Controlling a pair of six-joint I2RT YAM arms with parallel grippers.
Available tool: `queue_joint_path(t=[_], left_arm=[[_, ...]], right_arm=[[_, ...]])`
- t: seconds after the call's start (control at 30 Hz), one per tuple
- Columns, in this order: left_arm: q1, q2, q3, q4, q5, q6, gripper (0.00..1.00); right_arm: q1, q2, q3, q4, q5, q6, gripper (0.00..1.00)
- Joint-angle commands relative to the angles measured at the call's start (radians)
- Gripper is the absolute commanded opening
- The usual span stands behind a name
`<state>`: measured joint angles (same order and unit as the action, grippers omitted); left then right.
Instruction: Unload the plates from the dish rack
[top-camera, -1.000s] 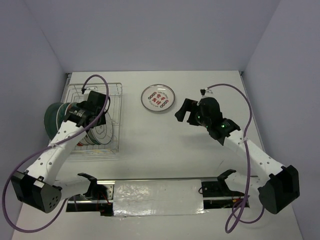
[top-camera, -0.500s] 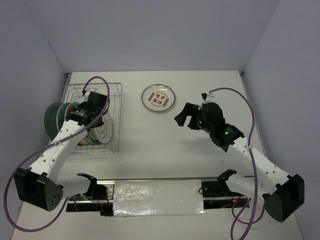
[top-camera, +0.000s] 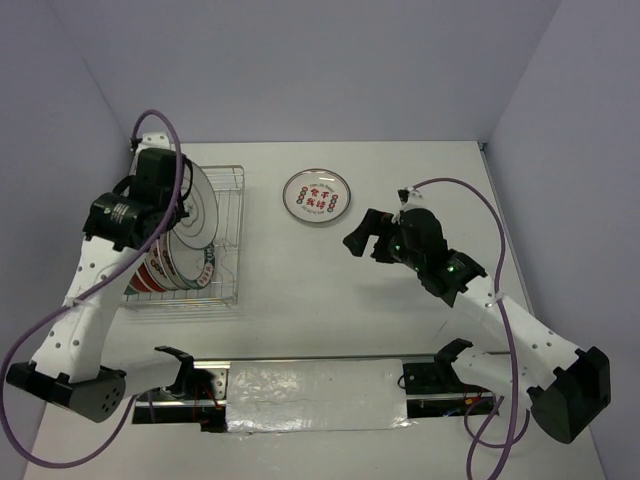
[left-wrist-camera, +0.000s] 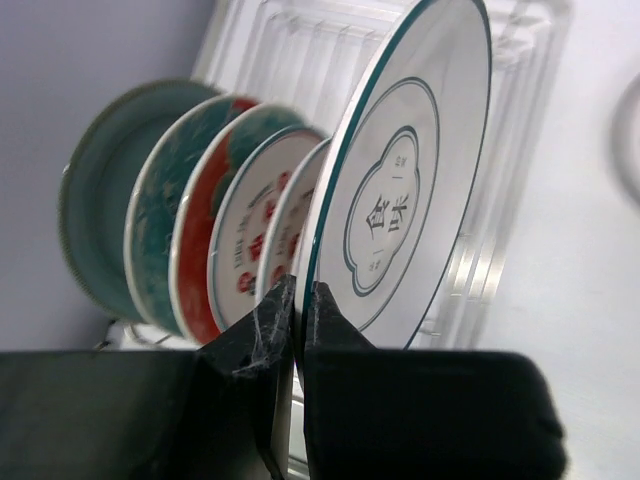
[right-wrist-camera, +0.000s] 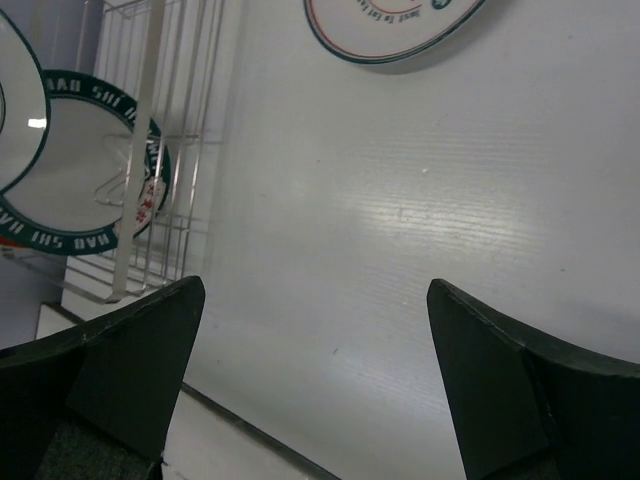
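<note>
My left gripper (top-camera: 180, 205) (left-wrist-camera: 298, 296) is shut on the upper rim of a white plate (top-camera: 199, 203) (left-wrist-camera: 405, 185) with a teal edge and a teal emblem. It holds the plate on edge, above the dish rack (top-camera: 231, 180) (left-wrist-camera: 520, 140). Several plates still stand in the rack behind it: a dark teal one (left-wrist-camera: 92, 215), a red-and-teal floral one (left-wrist-camera: 185, 240) and white ones with red marks (left-wrist-camera: 252, 235) (top-camera: 165, 268). One marked plate (top-camera: 316, 195) (right-wrist-camera: 400, 25) lies flat on the table. My right gripper (top-camera: 366, 236) (right-wrist-camera: 315, 300) hangs open over bare table, holding nothing.
The rack stands at the table's left edge, close to the left wall (top-camera: 80, 120). A metal rail with a foil-covered panel (top-camera: 310, 395) runs along the near edge between the arm bases. In the right wrist view, a green-lettered plate (right-wrist-camera: 85, 175) shows behind the rack wires (right-wrist-camera: 150, 130).
My left gripper has shut on the teal-edged white plate and raised it out of the rack, up and toward the back. My right arm has drifted slightly left, still open.
</note>
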<state>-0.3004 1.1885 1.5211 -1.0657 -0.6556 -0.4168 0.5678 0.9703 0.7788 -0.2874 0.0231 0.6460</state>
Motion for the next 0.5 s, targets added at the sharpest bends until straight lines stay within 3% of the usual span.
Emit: queue_joint_path(t=[0.0,0.03,0.07,0.1,0.17,0.27,0.47], left_arm=[[-0.005,-0.064,0.112,0.028,0.146,0.038,0.00],[-0.005,-0.085,0.116,0.050,0.222,0.042,0.00],[-0.005,-0.130,0.100,0.074,0.390,0.038,0.01],[-0.005,-0.153,0.082,0.138,0.478,0.032,0.02],[-0.005,-0.219,0.009,0.209,0.706,-0.012,0.06],[-0.005,-0.280,-0.094,0.341,0.934,-0.084,0.06],[-0.005,-0.340,-0.210,0.510,1.132,-0.183,0.05]], right_arm=[[0.026,0.002,0.030,0.105,-0.102,0.014,1.00],[0.038,0.004,0.024,0.214,-0.167,0.017,1.00],[0.049,0.008,0.001,0.285,-0.309,0.035,1.00],[0.061,0.013,-0.010,0.438,-0.372,0.053,1.00],[0.122,0.033,-0.001,0.523,-0.426,0.086,1.00],[0.201,0.062,0.059,0.559,-0.387,0.067,1.00],[0.241,0.104,0.106,0.510,-0.246,0.076,0.99]])
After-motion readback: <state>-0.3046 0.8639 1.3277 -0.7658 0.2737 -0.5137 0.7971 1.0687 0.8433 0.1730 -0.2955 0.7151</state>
